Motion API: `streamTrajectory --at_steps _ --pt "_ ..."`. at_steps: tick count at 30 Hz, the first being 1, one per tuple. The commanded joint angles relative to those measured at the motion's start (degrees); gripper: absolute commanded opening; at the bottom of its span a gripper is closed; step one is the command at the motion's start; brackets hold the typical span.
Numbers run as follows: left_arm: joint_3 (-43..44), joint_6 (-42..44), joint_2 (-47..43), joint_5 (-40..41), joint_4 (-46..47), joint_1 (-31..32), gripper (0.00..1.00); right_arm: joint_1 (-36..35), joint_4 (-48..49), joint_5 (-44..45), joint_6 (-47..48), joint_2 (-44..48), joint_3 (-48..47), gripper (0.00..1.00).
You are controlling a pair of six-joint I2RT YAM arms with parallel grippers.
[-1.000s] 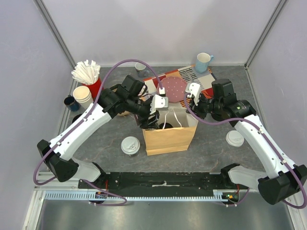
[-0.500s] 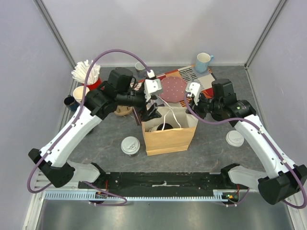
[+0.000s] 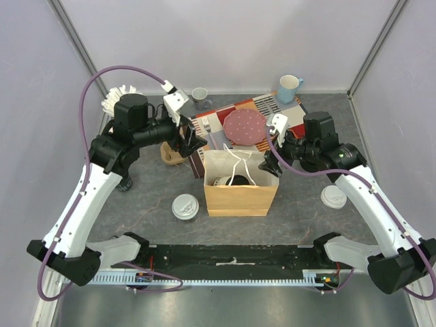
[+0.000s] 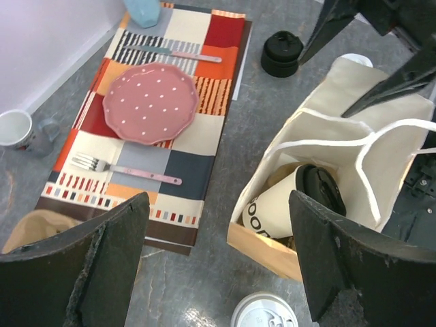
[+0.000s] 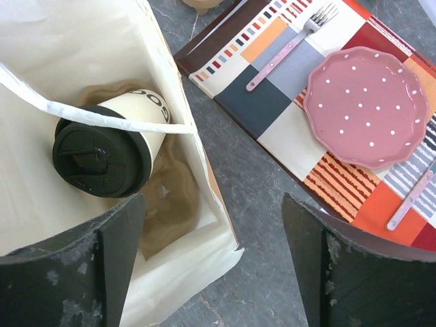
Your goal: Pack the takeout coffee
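Observation:
A brown paper bag (image 3: 240, 197) stands open at the table's middle. The cream-white takeout coffee with a black lid (image 3: 225, 181) lies tilted inside it, also seen in the left wrist view (image 4: 293, 201) and the right wrist view (image 5: 109, 146). A white lid (image 3: 184, 206) lies on the table left of the bag, and it shows low in the left wrist view. My left gripper (image 3: 190, 141) hangs open above the table, up and left of the bag (image 4: 320, 129). My right gripper (image 3: 271, 165) is open over the bag's right rim (image 5: 225, 255), holding nothing.
A patterned placemat (image 3: 211, 126) behind the bag carries a pink dotted plate (image 3: 245, 127) and a fork (image 4: 126, 170). A blue mug (image 3: 288, 87) stands at the back, straws and stacked cups (image 3: 122, 103) at the far left. Another white lid lies right of the bag.
My left arm has pulled up and back to the left, out of the bag, leaving the cream cup inside. My right gripper has opened and let go of the bag's rim.

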State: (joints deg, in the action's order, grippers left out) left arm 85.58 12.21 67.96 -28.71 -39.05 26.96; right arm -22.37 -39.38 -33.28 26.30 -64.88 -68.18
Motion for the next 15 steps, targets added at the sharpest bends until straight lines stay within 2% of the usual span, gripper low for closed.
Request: streamTrajectory --at_steps 1,2,15 --pt "-3.40 -5.17 -2.92 1.20 4.42 -2.61 0.89 -0.66 2.37 -1.26 -1.52 1.16 -2.92 0.94" --pt "-3.93 -5.35 -3.71 1.37 4.59 -2.88 0.89 -0.83 2.29 -1.26 -1.69 1.16 -3.18 0.98" --pt "-8.67 -10.70 -5.30 3.75 1.96 -10.43 0.89 -1.54 1.50 -2.93 -2.13 0.64 -7.84 0.98"
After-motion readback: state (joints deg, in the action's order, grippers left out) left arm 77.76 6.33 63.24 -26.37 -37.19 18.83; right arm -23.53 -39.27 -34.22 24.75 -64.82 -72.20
